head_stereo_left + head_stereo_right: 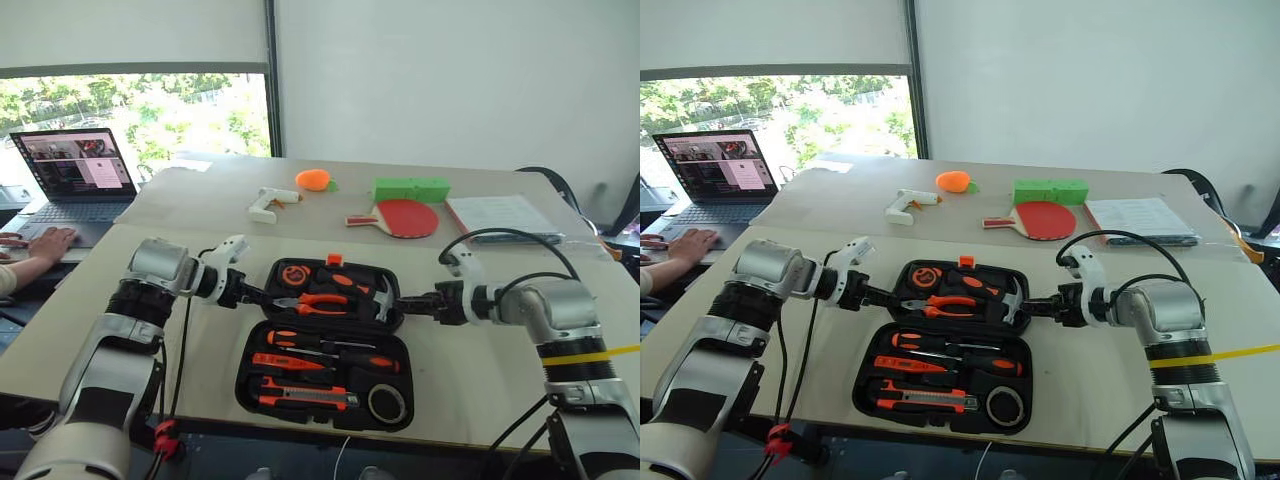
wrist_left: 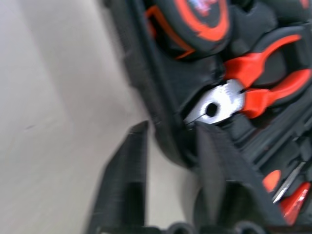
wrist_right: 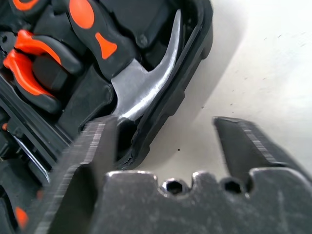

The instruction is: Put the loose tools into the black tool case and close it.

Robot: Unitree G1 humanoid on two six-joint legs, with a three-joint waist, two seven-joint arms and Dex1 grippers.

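One open black tool case lies on the surface. Inside it — one pair of pliers, one hammer, one tape measure, two slim screwdrivers, one utility knife and one dark tape roll. Farther back — one white glue gun, one red paddle, one green block, one orange object, one stack of papers. One laptop, one person's hand.
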